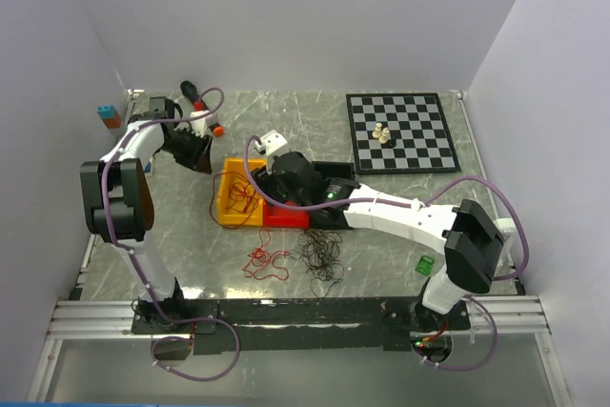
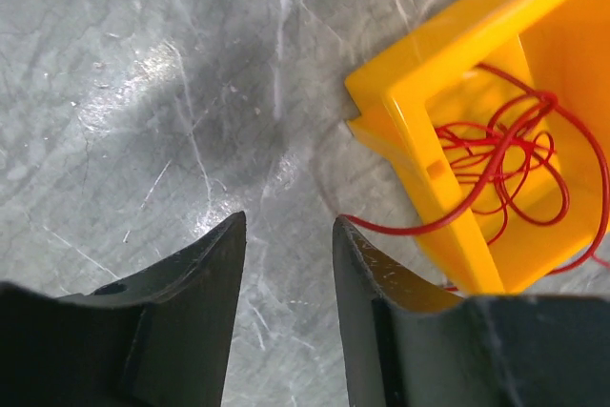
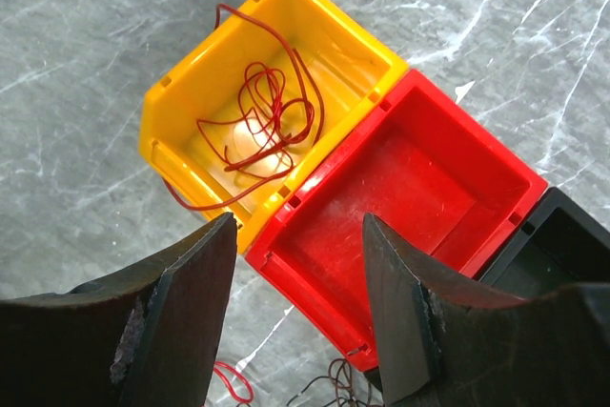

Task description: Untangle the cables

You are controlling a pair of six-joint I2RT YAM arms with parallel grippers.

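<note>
A coil of red cables [image 3: 257, 126] lies in the yellow bin [image 3: 334, 30], just ahead of the right gripper [image 3: 297, 228] (jaws apart, empty). The left gripper [image 2: 288, 224], likewise spread, hovers beside that bin. Dark cables [image 1: 322, 253] sprawl on the table [image 1: 376, 275].

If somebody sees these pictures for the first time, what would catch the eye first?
Most likely the yellow bin in the middle of the table, with a loopy red wire coiled inside and one strand hanging over its wall, and the empty red bin right against it. Next come the loose red tangle and dark tangle toward the near edge, and the chessboard at the far right.
</note>
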